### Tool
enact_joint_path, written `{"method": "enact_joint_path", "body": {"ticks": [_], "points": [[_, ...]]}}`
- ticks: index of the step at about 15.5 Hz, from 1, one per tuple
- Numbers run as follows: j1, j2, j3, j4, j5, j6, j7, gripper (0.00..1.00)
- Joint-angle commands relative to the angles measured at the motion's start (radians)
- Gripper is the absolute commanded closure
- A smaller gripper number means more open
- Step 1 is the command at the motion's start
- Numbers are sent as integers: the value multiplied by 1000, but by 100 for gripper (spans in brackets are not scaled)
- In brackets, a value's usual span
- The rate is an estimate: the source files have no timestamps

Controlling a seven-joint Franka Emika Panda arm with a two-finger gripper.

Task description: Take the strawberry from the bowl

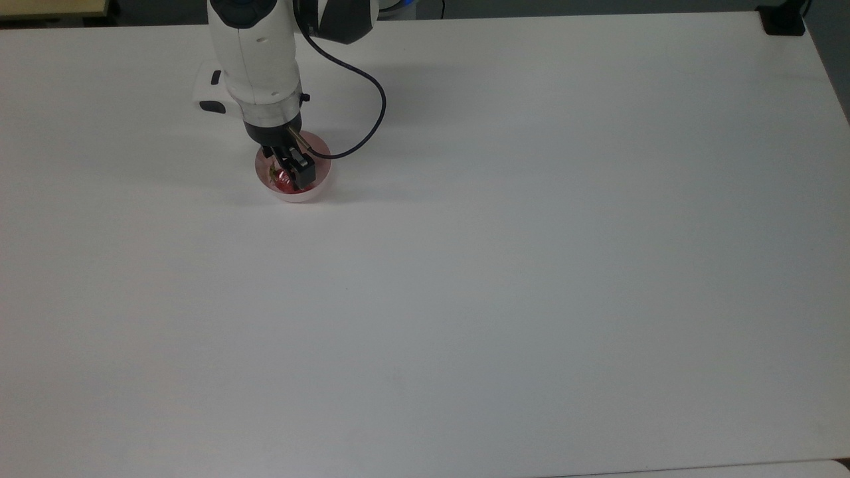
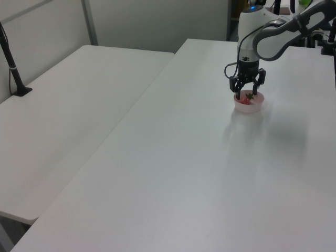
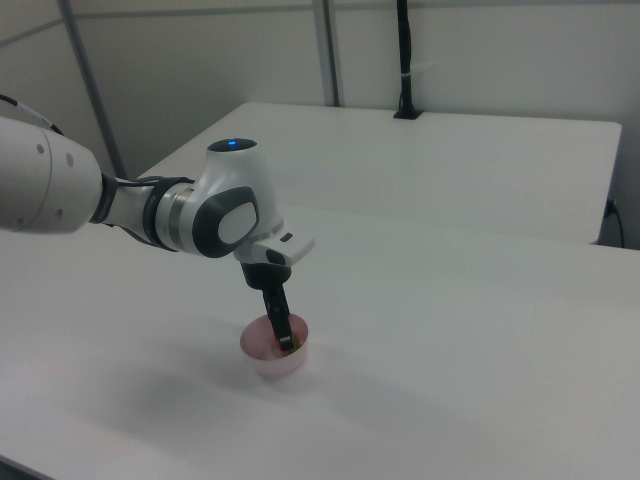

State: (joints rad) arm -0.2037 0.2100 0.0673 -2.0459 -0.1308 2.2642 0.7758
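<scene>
The robot's hand (image 2: 248, 96) reaches into the pink bowl (image 2: 248, 106) on the white worktop (image 1: 505, 265), fingers spread around the strawberry (image 1: 284, 180).

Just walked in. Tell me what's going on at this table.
A single robot arm is reaching down into a small pink bowl on the white table to get the strawberry lying inside it. The gripper is open, and in the left view its fingers dip below the bowl's rim, one on either side of the berry. The strawberry rests in the bowl and is not yet lifted.
</scene>
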Motion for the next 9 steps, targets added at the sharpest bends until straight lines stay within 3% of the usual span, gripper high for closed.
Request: {"method": "enact_joint_path", "body": {"ticks": [1, 9], "points": [[12, 2, -9, -19, 13, 31, 14, 24], [10, 17, -9, -22, 2, 74, 20, 27]]}}
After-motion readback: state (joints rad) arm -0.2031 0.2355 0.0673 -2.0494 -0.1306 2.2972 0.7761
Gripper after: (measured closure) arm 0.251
